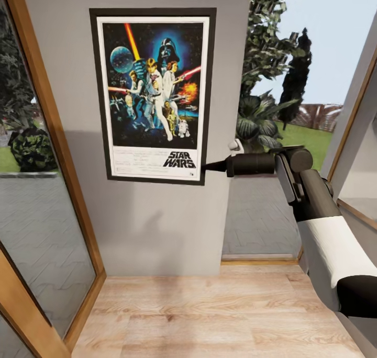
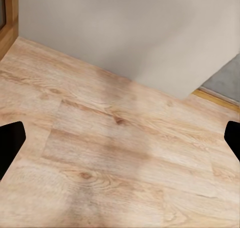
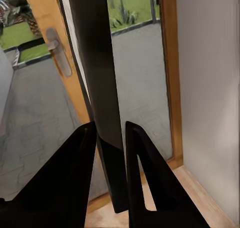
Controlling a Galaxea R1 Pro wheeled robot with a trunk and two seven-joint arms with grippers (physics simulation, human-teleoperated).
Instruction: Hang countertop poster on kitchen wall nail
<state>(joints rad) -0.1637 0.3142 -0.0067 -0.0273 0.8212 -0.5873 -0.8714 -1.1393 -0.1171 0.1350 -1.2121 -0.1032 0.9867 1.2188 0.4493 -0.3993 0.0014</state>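
Note:
The poster (image 1: 153, 93) stands upright, held clear in front of a narrow grey wall (image 1: 157, 227) straight ahead, its "STAR WARS" logo at the bottom. My right gripper (image 1: 205, 166) reaches in from the right and is shut on the poster's lower right edge. In the right wrist view the two black fingers (image 3: 145, 173) pinch the poster's thin dark frame (image 3: 100, 88) seen edge-on. My left gripper (image 2: 121, 140) hangs open over the light wood floor (image 2: 120, 153), nothing between its fingertips. No wall nail can be made out; any behind the poster is hidden.
A wood-framed glass door (image 1: 47, 201) stands at the left of the wall, its handle (image 3: 59, 50) in the right wrist view. Another wood-framed window (image 1: 361, 154) is at the right, with garden plants (image 1: 262, 117) outside. Light wood floor (image 1: 220, 316) lies in front.

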